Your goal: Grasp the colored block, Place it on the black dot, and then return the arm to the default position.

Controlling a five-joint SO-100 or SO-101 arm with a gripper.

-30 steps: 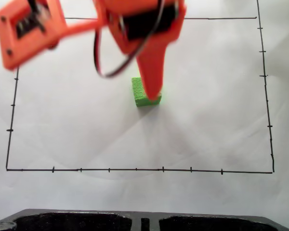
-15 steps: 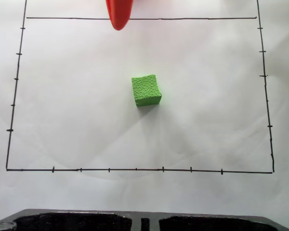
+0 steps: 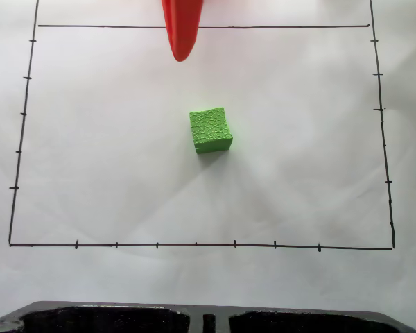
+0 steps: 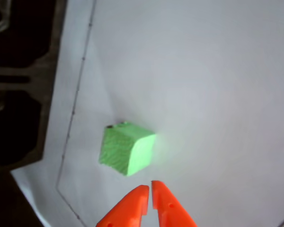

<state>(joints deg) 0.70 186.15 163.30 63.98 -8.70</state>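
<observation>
Bright, even light fills the fixed view, sharp throughout; the rough green foam cube [image 3: 210, 130] casts a faint shadow toward 5 o'clock. The wrist view is dimmer, soft and bluish, darkest toward 9 o'clock.

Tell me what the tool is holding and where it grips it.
Nothing: the tool is shut and empty, apart from the green cube on the paper.
</observation>
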